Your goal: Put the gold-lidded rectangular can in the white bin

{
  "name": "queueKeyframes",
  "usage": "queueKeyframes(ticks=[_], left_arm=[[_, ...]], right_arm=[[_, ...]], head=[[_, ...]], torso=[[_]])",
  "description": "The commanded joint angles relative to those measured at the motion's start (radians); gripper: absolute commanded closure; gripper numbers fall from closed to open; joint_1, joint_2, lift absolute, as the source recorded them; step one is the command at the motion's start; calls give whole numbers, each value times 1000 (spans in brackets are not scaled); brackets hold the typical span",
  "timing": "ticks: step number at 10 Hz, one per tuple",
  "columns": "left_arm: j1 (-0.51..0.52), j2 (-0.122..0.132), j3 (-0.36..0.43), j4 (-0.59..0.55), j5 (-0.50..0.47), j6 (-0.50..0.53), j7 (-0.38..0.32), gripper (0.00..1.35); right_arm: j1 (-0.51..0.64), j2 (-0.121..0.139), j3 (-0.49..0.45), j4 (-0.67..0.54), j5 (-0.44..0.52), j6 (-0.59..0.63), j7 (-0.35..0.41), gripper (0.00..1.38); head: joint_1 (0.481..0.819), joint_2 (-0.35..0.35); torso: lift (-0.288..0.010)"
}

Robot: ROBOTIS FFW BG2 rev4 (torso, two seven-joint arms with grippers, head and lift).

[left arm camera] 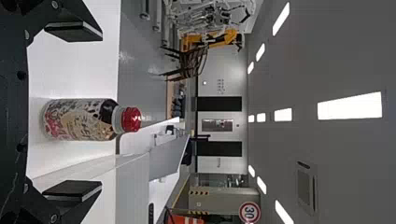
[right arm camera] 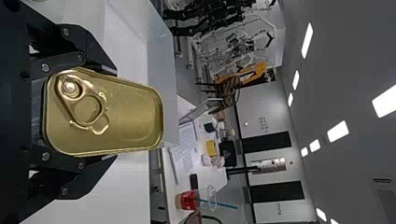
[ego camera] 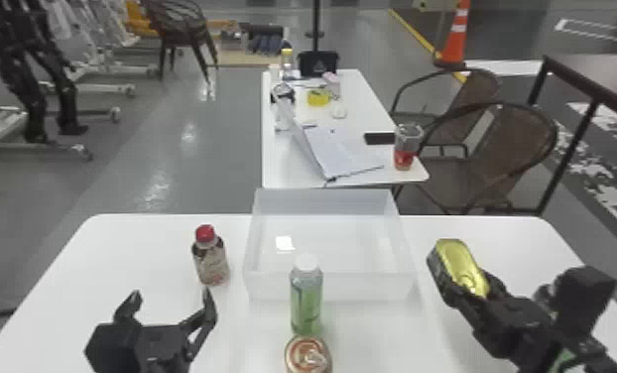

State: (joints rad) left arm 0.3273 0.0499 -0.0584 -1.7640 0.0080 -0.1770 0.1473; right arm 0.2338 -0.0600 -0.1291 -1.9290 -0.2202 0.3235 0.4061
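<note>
On the right side in the head view, my right gripper (ego camera: pixel 471 292) is shut on the gold-lidded can (ego camera: pixel 459 265), held above the table to the right of the white bin (ego camera: pixel 330 286). The right wrist view has the can's gold lid (right arm camera: pixel 133 112) facing the camera, its sides clasped by my right gripper (right arm camera: pixel 109 114). Parked at the lower left, my left gripper (ego camera: pixel 171 302) stands open with nothing between its fingers; it shows open too as the left gripper (left arm camera: pixel 74 109) in its wrist view. The bin is translucent, with nothing visible inside.
A red-capped bottle (ego camera: pixel 210 258) stands left of the bin, beyond my left gripper. A green bottle (ego camera: pixel 306 297) stands close to the bin's near wall, with an orange-topped can (ego camera: pixel 307 354) nearer. Behind is another table (ego camera: pixel 285 168) with a laptop and cup.
</note>
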Motion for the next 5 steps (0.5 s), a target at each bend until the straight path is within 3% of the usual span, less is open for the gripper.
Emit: queueKeyframes(ticks=[1,5], left_arm=[[-4,1,-3,1,1,2,0,174],[-17,11,-17,12,12,4,0,176]], right_arm=[[-64,0,2,13,-22,22,0,1285],[-268,8,92,228,-31,-11,37,1285]], head=[[549,0],[549,0]], torso=[[-100],[-100]])
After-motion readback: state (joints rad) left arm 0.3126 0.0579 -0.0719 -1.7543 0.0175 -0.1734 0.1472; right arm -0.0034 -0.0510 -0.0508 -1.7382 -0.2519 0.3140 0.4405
